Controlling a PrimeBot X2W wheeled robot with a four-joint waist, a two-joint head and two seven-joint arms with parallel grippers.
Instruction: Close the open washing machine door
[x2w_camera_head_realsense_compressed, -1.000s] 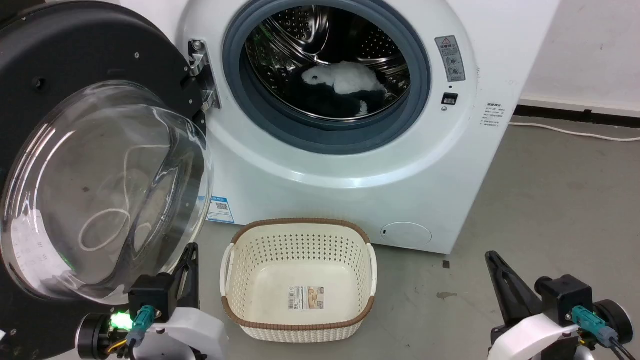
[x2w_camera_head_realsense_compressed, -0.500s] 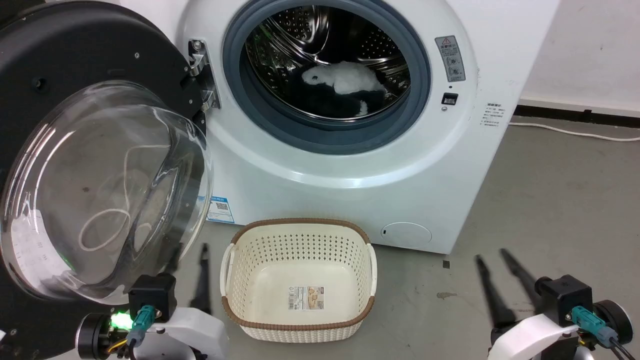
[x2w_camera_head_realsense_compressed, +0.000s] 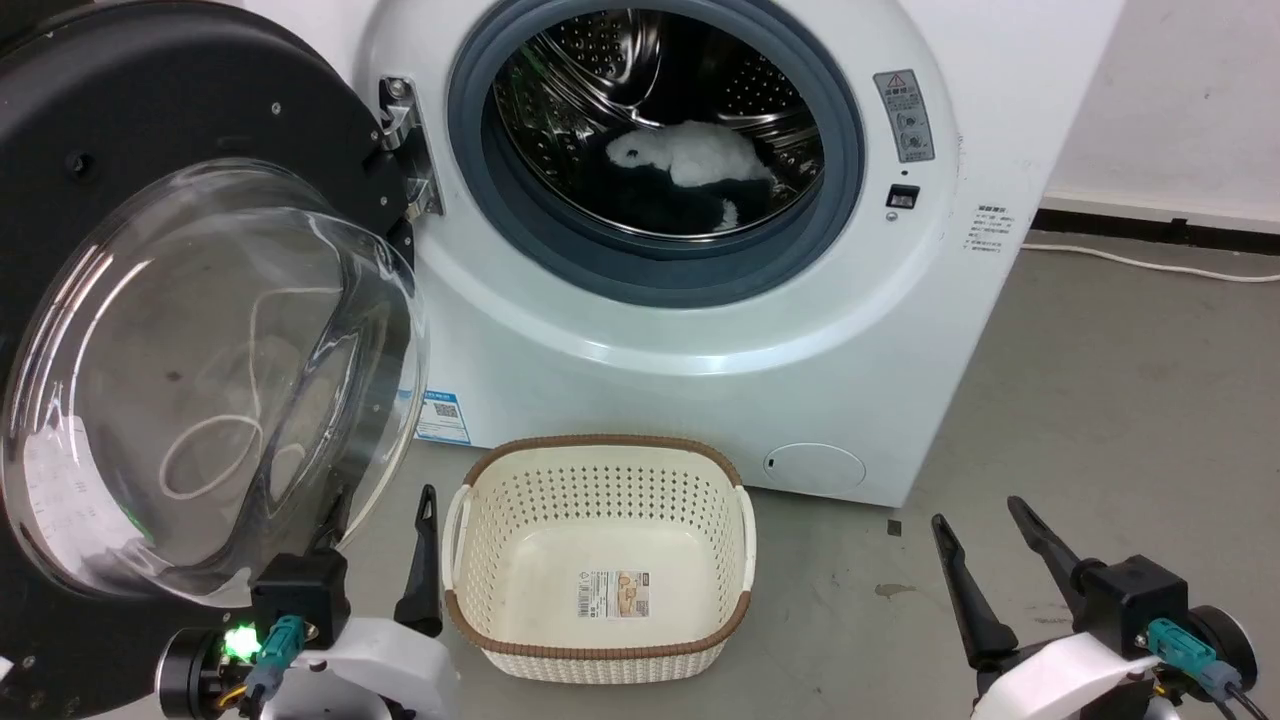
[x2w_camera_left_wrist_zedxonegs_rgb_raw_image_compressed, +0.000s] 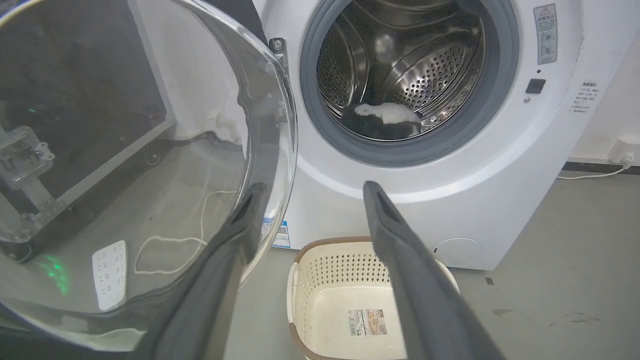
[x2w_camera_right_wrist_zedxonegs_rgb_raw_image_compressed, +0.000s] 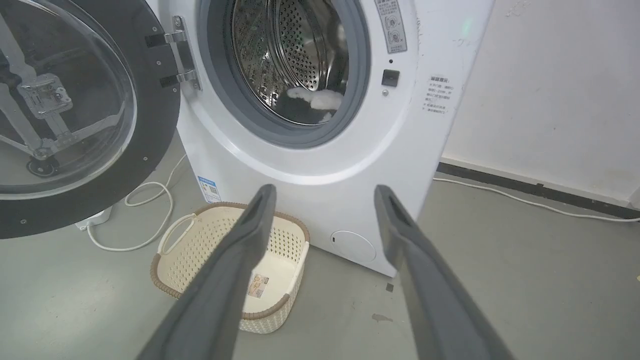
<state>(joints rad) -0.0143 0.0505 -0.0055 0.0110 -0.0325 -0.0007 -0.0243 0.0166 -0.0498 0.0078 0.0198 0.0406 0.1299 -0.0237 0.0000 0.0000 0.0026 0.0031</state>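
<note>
The washing machine (x2w_camera_head_realsense_compressed: 700, 330) stands with its round port uncovered. A white and dark cloth (x2w_camera_head_realsense_compressed: 690, 160) lies in its steel drum. The washing machine door (x2w_camera_head_realsense_compressed: 200, 370) is swung wide to the left on its hinge (x2w_camera_head_realsense_compressed: 405, 150), glass bowl bulging toward me. My left gripper (x2w_camera_head_realsense_compressed: 383, 505) is open, low at the bowl's lower right edge; in the left wrist view its left finger (x2w_camera_left_wrist_zedxonegs_rgb_raw_image_compressed: 240, 230) lies against the glass of the door (x2w_camera_left_wrist_zedxonegs_rgb_raw_image_compressed: 150, 150). My right gripper (x2w_camera_head_realsense_compressed: 976, 512) is open above the floor at the lower right, holding nothing.
A cream perforated basket (x2w_camera_head_realsense_compressed: 600, 445) with a brown rim sits on the grey floor in front of the machine, between my grippers. A white cable (x2w_camera_head_realsense_compressed: 1130, 262) runs along the wall at the right. A white cord (x2w_camera_right_wrist_zedxonegs_rgb_raw_image_compressed: 145, 200) loops on the floor under the door.
Both grippers have gone from shut to open, their fingers spreading apart. The door, machine and basket have stayed put.
</note>
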